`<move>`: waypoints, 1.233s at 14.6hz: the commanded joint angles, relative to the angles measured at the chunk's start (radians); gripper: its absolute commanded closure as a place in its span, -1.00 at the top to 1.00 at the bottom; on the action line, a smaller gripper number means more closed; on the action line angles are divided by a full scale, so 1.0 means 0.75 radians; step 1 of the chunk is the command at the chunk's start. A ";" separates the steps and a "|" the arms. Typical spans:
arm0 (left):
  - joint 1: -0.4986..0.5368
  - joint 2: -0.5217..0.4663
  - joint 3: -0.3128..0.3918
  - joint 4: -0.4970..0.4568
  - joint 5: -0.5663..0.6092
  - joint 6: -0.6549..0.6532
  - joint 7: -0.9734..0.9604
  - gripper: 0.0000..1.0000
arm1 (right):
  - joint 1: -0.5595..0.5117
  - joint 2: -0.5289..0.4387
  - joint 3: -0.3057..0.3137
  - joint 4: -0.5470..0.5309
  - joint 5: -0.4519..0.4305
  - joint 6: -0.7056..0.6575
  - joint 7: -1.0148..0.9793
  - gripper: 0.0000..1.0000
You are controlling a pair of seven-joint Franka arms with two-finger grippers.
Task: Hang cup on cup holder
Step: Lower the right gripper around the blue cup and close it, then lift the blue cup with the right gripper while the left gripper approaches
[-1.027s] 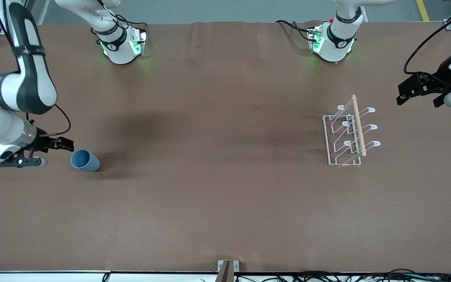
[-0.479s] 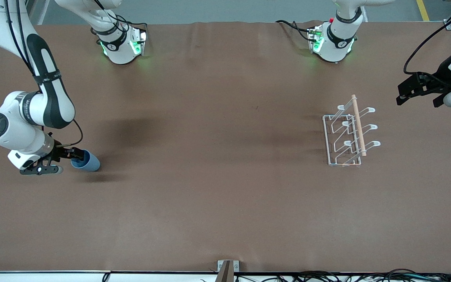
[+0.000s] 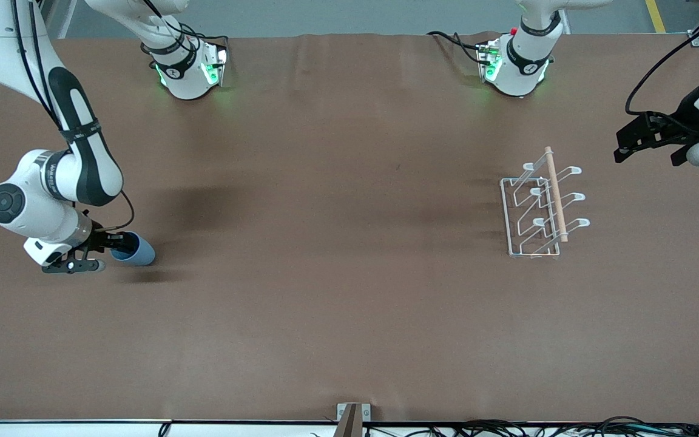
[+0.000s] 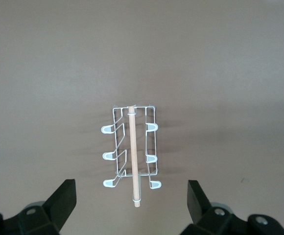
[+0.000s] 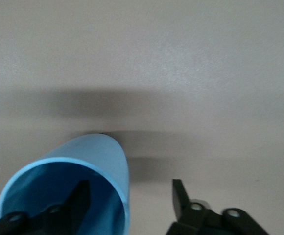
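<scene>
The blue-grey cup (image 3: 139, 251) stands upright near the right arm's end of the table, mouth up. My right gripper (image 3: 114, 246) is open at the cup's mouth. In the right wrist view one finger (image 5: 78, 196) is inside the cup (image 5: 100, 156) and the other finger (image 5: 179, 195) is outside, so the right gripper (image 5: 130, 192) straddles the cup's wall. The white wire cup holder (image 3: 556, 194) with its wooden rod stands toward the left arm's end. My left gripper (image 3: 647, 153) is open and empty, waiting above the table beside the holder (image 4: 132, 147), which shows between its fingers (image 4: 131, 190).
The brown table cover (image 3: 337, 273) spreads between cup and holder. The two arm bases (image 3: 189, 70) stand along the edge farthest from the front camera. A small metal bracket (image 3: 352, 416) and cables lie at the nearest edge.
My right gripper has moved up to the cup and slid one finger into its mouth. The cup has stayed in place. The left arm has not moved.
</scene>
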 commanded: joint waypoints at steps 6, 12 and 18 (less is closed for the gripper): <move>0.000 -0.005 -0.007 0.005 0.025 -0.012 -0.009 1.00 | -0.018 -0.004 0.011 0.011 0.055 -0.008 -0.032 -0.99; 0.000 -0.005 -0.009 0.009 0.021 -0.012 -0.003 1.00 | 0.015 -0.120 0.033 0.189 0.148 -0.355 -0.032 -0.99; -0.002 -0.005 -0.007 0.019 0.023 -0.006 0.031 1.00 | 0.125 -0.249 0.052 0.167 0.823 -0.675 -0.028 -0.99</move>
